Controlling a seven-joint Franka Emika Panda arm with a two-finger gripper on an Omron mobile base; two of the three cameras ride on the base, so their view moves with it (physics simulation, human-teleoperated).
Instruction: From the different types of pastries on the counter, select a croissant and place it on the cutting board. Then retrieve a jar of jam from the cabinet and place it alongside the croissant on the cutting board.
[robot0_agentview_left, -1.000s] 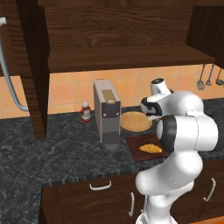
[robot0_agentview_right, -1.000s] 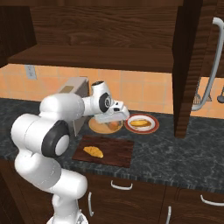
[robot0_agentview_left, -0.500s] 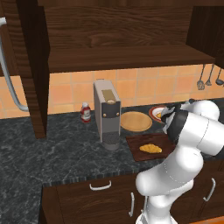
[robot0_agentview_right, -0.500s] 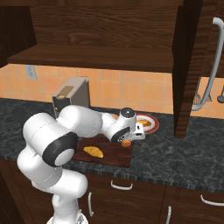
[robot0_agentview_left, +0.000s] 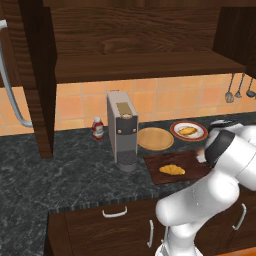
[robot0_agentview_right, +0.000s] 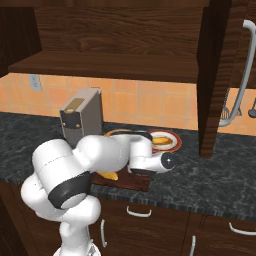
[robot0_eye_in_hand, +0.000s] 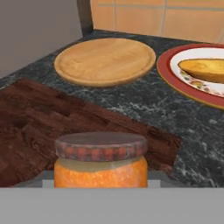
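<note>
Hand view: our gripper (robot0_eye_in_hand: 100, 186) is closed on the jar (robot0_eye_in_hand: 100, 159), low over the board (robot0_eye_in_hand: 35, 131)'s near right end; the croissant mid-board, left of it, is out of view.

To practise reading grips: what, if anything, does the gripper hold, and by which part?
The jar of jam, upright over the cutting board. It seems gripped low on its orange body; the fingertips themselves cannot be seen.
</note>
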